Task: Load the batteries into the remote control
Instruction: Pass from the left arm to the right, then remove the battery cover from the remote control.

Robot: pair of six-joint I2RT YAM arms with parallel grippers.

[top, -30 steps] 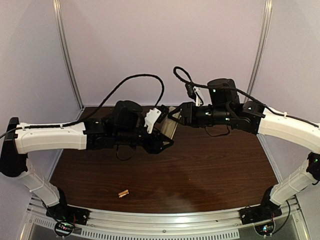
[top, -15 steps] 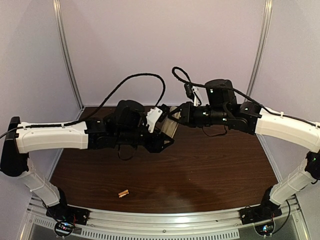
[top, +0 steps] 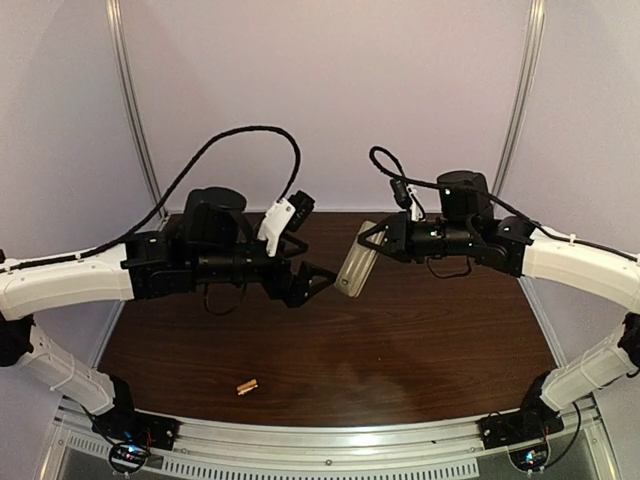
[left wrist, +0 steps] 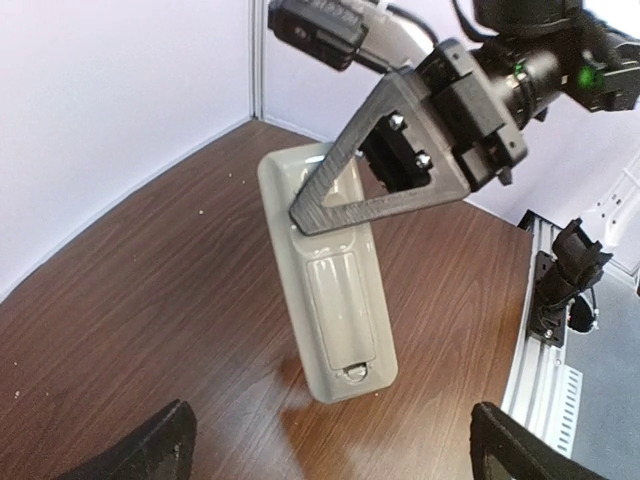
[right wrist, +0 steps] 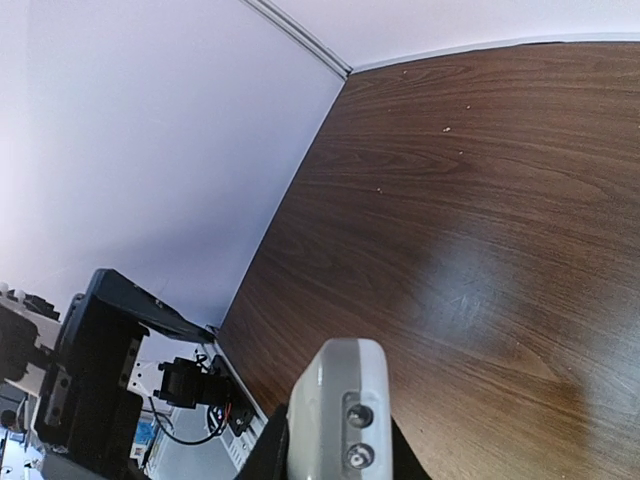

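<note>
My right gripper (top: 372, 241) is shut on one end of the remote control (top: 356, 264) and holds it tilted in the air above the table. In the left wrist view its pale beige back (left wrist: 335, 290) faces me, with the bay cover closed. In the right wrist view its end (right wrist: 341, 405) shows between my fingers. My left gripper (top: 312, 283) is open and empty, just left of the remote's lower end and apart from it. The batteries (top: 247, 386), tiny copper-gold cylinders, lie together on the table near the front edge, left of centre.
The dark wooden table (top: 430, 340) has pale walls at the back and sides. A metal rail (top: 330, 440) with the arm bases runs along the near edge. Both arms hover over the table's far half.
My left arm has drawn back to the left, away from the remote. My right arm has shifted right with the remote, which now hangs free of the left gripper.
</note>
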